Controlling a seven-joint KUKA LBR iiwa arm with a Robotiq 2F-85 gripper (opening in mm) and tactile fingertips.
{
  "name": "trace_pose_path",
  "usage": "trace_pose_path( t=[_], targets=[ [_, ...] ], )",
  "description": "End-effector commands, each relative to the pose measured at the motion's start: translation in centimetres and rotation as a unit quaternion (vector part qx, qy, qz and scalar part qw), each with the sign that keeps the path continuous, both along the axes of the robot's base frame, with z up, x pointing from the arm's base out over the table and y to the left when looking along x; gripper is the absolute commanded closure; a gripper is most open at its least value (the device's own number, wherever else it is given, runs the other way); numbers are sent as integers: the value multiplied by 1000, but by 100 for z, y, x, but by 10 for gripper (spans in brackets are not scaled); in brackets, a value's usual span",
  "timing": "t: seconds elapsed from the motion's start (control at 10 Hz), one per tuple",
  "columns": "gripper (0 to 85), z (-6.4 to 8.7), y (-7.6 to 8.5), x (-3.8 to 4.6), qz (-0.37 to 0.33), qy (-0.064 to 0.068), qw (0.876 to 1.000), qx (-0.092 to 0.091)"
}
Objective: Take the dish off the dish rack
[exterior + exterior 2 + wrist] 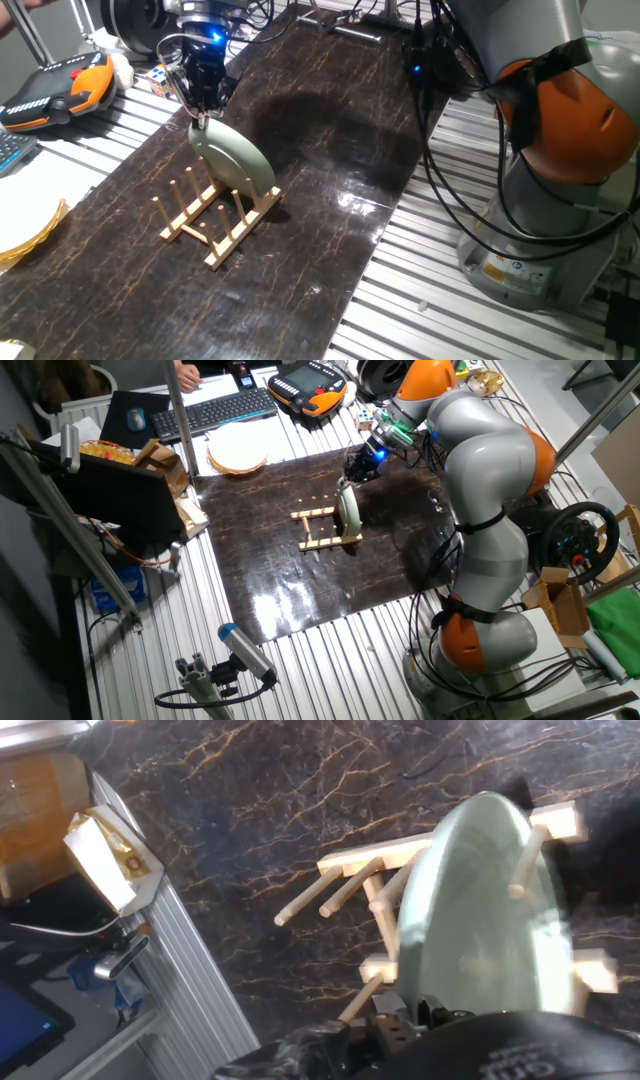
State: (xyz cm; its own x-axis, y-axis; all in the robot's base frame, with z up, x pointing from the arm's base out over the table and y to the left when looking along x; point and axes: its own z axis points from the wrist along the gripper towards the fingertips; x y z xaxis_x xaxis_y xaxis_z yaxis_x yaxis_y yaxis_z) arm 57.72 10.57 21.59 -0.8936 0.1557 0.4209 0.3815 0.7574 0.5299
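Dish rack [215, 222] sits mid-mat on the dark marbled mat [300, 190], near end empty pegs. Dish [235, 160] stands on edge in the rack's far slot, tilted. Gripper [201, 115] comes down from above, fingers pinching the dish's top rim; arm [480, 470] arches over from the right.

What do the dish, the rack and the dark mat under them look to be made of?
Dish: pale green, slightly glossy and opaque, probably ceramic or melamine; cannot tell which.
Dish rack: light unfinished wood, dowel pegs with visible grain in the hand view.
Mat: dark marble-patterned sheet with golden veins, glossy, reflecting light; likely vinyl or laminate.
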Motion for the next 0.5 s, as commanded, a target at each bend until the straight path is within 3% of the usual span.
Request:
trace_pose_path(
  t=[0.0,0.4],
  targets=[
    [843,15,-5,5,0,0,1000,0],
    [843,11,25,22,1,1,1000,0]
  ],
)
